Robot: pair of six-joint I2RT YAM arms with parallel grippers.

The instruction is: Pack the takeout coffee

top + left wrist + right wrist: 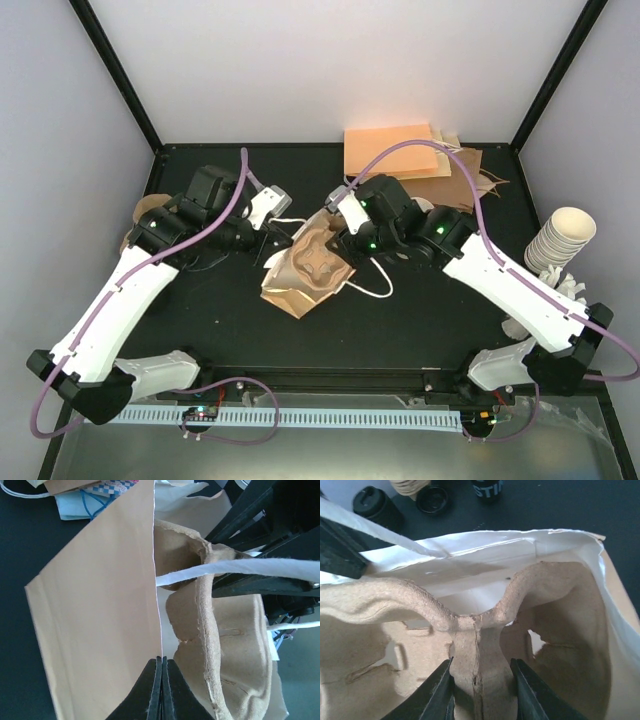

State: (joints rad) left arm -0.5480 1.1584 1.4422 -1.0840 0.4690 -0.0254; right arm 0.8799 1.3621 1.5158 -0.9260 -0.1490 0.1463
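Looking down your right wrist, you have the right gripper (481, 669) clamped on the middle ridge of the pulp carrier (560, 610). One finger (436, 695) presses each flank, and only the ridge's thickness holds them apart. Past those fingertips the carrier's cup wells open to either side, and beyond them rises the white inner wall of the paper bag (485, 570), so the carrier sits in the bag's mouth.

Your left gripper (161, 664) has its fingers pressed flat together, pinching the bag's brown side wall at its edge. Just beyond and to the right of those fingertips lies the carrier's rim. Further out, a white handle strap (240, 569) crosses in front of the other arm's dark fingers.

You will find the takeout coffee (374, 504) outside the bag. It stands on the dark table, far beyond the right fingers and to their left, past the bag's far rim, with its black lid showing. The stacked cups (410, 485) are just beside it.
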